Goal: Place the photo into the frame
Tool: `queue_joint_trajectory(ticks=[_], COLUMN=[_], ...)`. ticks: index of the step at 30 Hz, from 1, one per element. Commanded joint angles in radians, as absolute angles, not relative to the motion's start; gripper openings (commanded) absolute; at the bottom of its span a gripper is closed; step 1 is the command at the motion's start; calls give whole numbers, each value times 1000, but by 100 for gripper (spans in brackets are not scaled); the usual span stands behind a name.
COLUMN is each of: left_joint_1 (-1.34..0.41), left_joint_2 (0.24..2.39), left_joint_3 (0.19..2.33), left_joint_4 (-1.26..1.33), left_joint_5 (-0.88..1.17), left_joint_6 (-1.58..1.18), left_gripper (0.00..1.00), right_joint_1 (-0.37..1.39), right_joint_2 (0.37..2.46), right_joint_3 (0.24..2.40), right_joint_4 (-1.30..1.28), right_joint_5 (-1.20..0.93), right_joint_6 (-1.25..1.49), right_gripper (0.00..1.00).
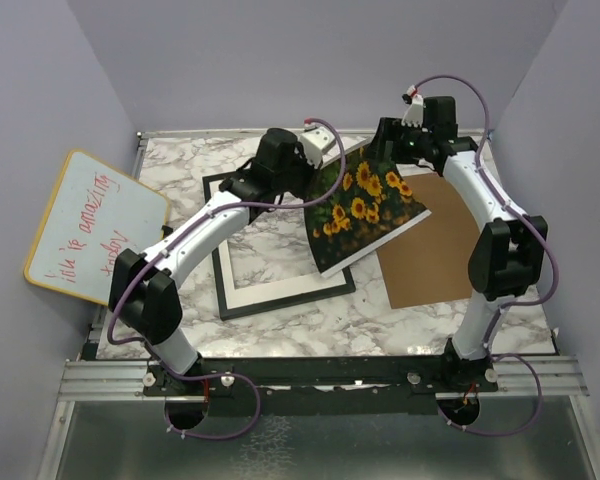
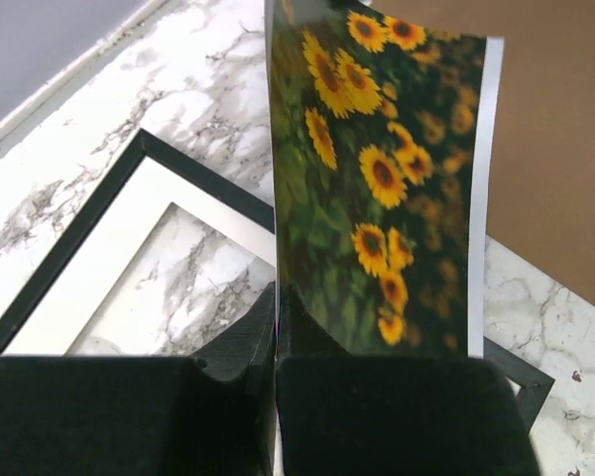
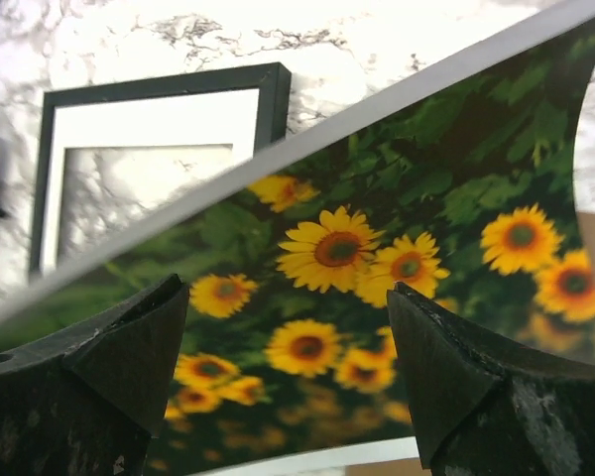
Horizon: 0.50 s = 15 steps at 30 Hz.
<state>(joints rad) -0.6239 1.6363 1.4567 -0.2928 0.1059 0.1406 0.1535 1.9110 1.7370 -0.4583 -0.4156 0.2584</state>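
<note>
The photo (image 1: 365, 205) of sunflowers hangs tilted above the table, partly over the right end of the black frame (image 1: 221, 280). My left gripper (image 1: 318, 172) is shut on the photo's left edge, and in the left wrist view the print (image 2: 387, 188) rises straight out of the closed gripper (image 2: 276, 297). My right gripper (image 1: 385, 150) is at the photo's far corner. It stands open (image 3: 288, 317), with the print (image 3: 397, 258) behind the gap and touching neither finger. The frame (image 3: 278, 94) lies flat with a white mat (image 3: 159, 124) inside it.
A brown backing board (image 1: 435, 245) lies flat on the marble table, to the right under the photo. A yellow-rimmed whiteboard (image 1: 95, 225) with red writing leans at the left edge. Purple walls close in the back and both sides.
</note>
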Motion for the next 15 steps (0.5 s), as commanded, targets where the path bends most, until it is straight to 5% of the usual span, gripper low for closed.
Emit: queue_joint_trajectory(ticks=[1,10,15], left_joint_1=[-521,-358,-306], left_joint_2=[1601,1735,1772], left_joint_3=[1522,1757,1786], left_joint_4=[-303,-441,-456], left_joint_5=[272,435,507], left_joint_6=[131,-234,-464], left_gripper=[0,0,0], right_joint_1=[158,181,261], right_joint_2=[1775,1471,1381], right_joint_3=[1613,1056,893], right_joint_4=[-306,282,387], right_joint_5=[-443,-601,-575], right_joint_6=[-6,-16,-118], right_gripper=[86,85,85])
